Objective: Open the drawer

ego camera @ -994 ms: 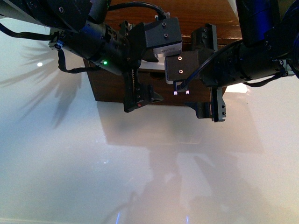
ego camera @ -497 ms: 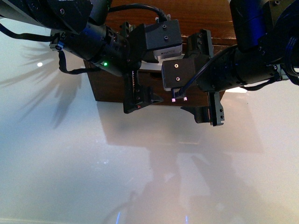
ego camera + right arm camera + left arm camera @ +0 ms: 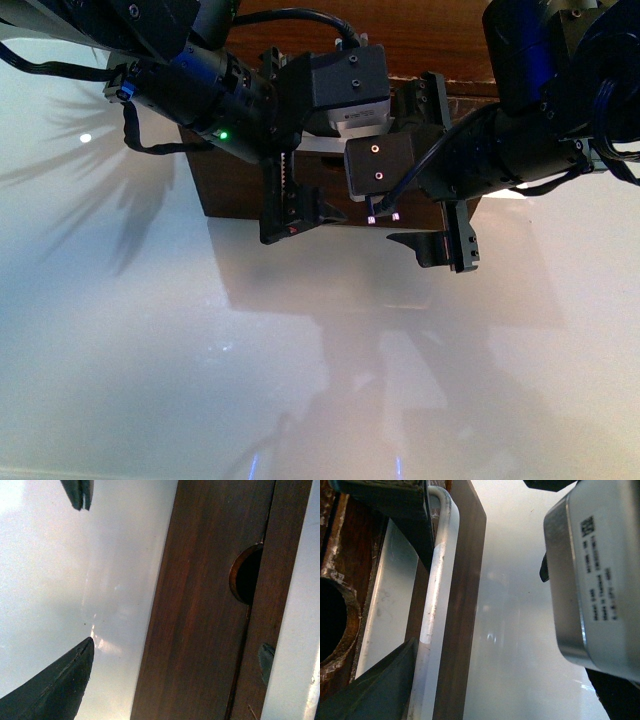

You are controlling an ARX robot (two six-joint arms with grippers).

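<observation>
The dark-brown drawer [image 3: 235, 185] sits at the far middle of the front view, mostly hidden behind both arms. A short stretch of its white bar handle [image 3: 318, 144] shows there. In the left wrist view the handle [image 3: 434, 605] runs along the scratched drawer front [image 3: 342, 555], close to the half-round notch [image 3: 330, 615]. My left gripper [image 3: 288, 150] is open, with its dark fingers [image 3: 375, 687] straddling the handle. My right gripper [image 3: 445, 165] is open beside it, with its jaws [image 3: 70, 585] over the table next to the wood front [image 3: 200, 605] and notch [image 3: 247, 575].
The glossy white tabletop [image 3: 300, 350] spreads in front of the drawer unit. The right arm's silver camera housing [image 3: 595, 570] hangs close to my left gripper. A white strip [image 3: 295, 630] borders the wood in the right wrist view.
My right gripper has moved only slightly. The left arm has barely moved.
</observation>
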